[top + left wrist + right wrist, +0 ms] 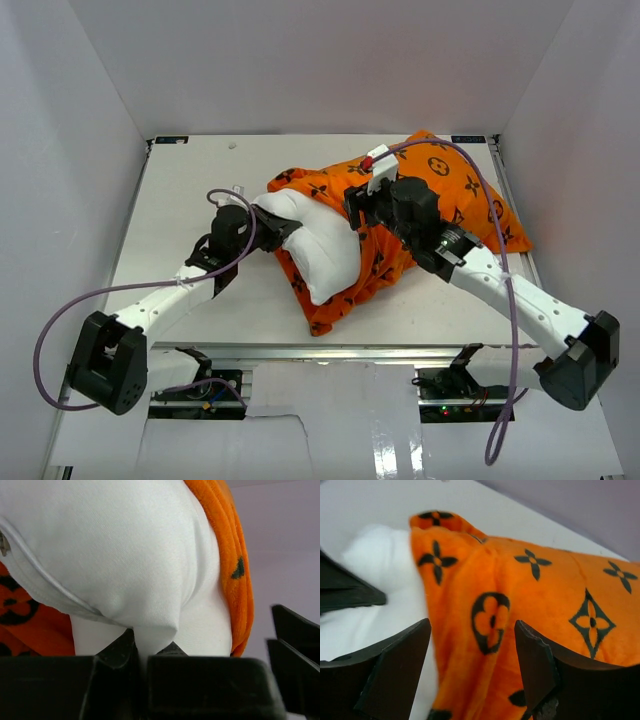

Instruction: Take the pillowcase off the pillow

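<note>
The white pillow (315,245) sticks partly out of the orange pillowcase (440,190) in the middle of the table. My left gripper (268,228) is shut on a pinch of the pillow's white fabric (150,635) at its left end. My right gripper (358,208) is open above the pillowcase's open edge. In the right wrist view its fingers (395,665) straddle the orange patterned cloth (520,610), with the white pillow (380,580) to the left. The pillow's right part is hidden inside the pillowcase.
The white table (190,190) is walled in by white panels at the back and sides. Purple cables (60,330) loop from both arms. The table's front edge (330,350) lies just below the pillow.
</note>
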You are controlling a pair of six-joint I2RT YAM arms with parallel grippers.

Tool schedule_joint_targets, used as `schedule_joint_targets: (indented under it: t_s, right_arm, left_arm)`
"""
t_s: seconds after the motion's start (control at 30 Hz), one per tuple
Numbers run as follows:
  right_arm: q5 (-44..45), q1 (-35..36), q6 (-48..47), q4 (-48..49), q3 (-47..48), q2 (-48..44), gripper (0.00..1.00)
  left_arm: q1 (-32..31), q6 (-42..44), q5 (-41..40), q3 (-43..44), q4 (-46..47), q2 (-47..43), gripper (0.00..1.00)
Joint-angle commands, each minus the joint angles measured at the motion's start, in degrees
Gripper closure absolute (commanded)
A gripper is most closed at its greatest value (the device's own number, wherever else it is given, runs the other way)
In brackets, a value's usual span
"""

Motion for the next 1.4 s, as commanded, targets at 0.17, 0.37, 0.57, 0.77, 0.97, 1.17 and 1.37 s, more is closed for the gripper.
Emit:
schedule_joint_targets:
  t_s: [0.17,0.37,0.57,0.77,0.97,1.17,1.37]
  right_arm:
    - [-2.3,-2.4,1.0,1.9,-3.9,8.2,0.56]
    - [-3.3,-14.5,5.3,2.0,1.5,15.8,0.92]
    - [-8.2,-25.7,10.8,2.3,5.4,20.4,0.92]
    - [-7.3,-27.6,11.8,2.4,7.0,24.6,0.92]
    - [-18.8,-31.0,12.2,3.1,6.7,24.1,0.92]
    - [-26.1,-19.0,6.4,7.1,-0.4,11.1,0.44]
    - [-24.4,-10.4,9.5,13.7,-15.6,-7.4,0.31]
  left_arm:
    - [1.0,5.2,-3.9,8.6,-3.9,-3.5,1.00]
    - [3.5,11.8,-0.4,16.1,-12.2,-4.6,1.00]
    - [7.0,15.1,1.1,18.0,-17.4,-11.7,1.00]
    - [8.4,17.3,2.7,24.9,-22.2,-11.9,1.00]
    - [9.1,16.1,-1.2,24.5,-21.9,-13.7,1.00]
    - [9.1,9.6,2.4,21.0,-14.0,-7.5,1.00]
    - [9.1,8.2,-1.9,23.2,-15.8,-6.0,1.00]
